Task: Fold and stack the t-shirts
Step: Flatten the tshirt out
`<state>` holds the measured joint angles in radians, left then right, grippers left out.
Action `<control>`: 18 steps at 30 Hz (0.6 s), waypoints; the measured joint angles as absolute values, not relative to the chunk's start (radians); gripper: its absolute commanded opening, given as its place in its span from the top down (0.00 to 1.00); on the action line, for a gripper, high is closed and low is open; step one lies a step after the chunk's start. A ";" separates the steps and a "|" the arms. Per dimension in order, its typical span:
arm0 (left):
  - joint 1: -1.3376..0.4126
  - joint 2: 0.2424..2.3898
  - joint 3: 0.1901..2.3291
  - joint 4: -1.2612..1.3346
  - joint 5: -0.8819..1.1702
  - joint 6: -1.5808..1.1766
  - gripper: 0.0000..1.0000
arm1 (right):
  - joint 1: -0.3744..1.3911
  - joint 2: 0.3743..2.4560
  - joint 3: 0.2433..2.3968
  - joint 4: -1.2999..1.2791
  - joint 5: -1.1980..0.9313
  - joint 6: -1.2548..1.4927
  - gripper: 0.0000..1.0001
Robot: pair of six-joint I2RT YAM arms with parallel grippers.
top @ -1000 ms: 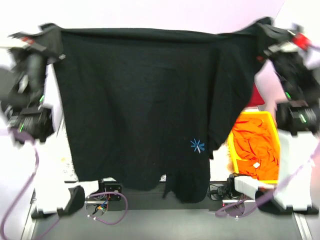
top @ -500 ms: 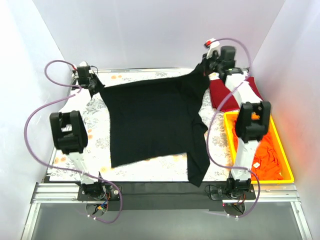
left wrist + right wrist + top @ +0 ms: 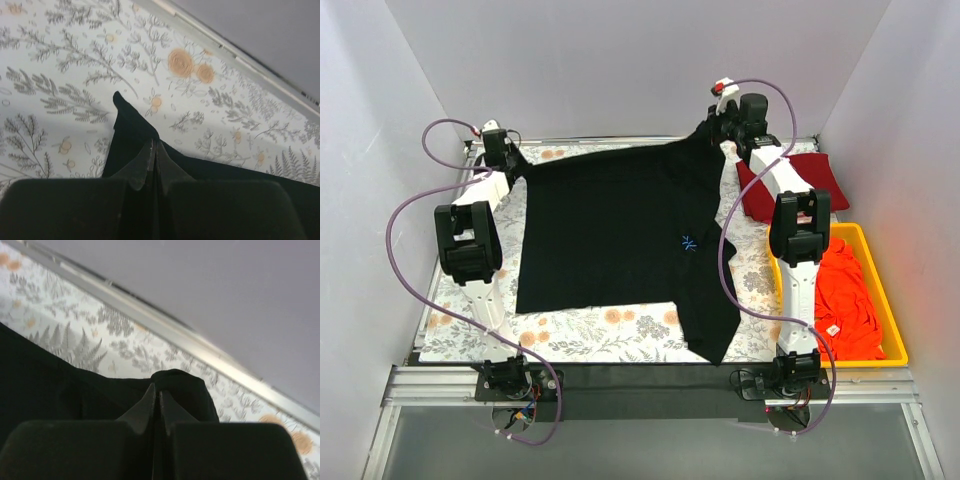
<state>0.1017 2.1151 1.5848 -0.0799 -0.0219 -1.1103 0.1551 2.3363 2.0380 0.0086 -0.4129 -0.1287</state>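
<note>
A black t-shirt [image 3: 610, 230] with a small blue logo [image 3: 689, 243] lies spread over the floral table cover [image 3: 620, 325], one sleeve trailing toward the front edge. My left gripper [image 3: 512, 163] is shut on the shirt's far left corner; in the left wrist view its tips [image 3: 154, 146] pinch black cloth [image 3: 131, 125] just above the cover. My right gripper [image 3: 716, 138] is shut on the far right corner, and the right wrist view shows the tips [image 3: 156, 390] closed on a bunched fold [image 3: 186, 385]. A dark red t-shirt [image 3: 786, 186] lies folded at the back right.
A yellow bin [image 3: 898, 330] at the right front holds orange-red t-shirts [image 3: 845, 300]. The table's back rail [image 3: 200, 347] runs close behind both grippers. Purple cables [image 3: 405, 230] loop off both arms. Walls enclose the table on three sides.
The black shirt hung up in front of the camera a second ago; both arms swung it down and out, and now it lies flat with the logo side up.
</note>
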 measured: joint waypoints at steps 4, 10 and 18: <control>0.102 2.133 1.644 -0.048 -0.047 -1.101 0.78 | 0.168 2.337 2.077 0.103 -0.358 -0.110 0.43; 0.110 2.130 1.671 -0.021 -0.101 -1.094 0.20 | 0.178 2.284 1.972 0.152 -0.228 -0.084 0.35; 0.043 1.874 1.496 -0.148 -0.142 -1.099 0.23 | 0.247 1.881 1.583 -0.046 -0.151 -0.007 0.46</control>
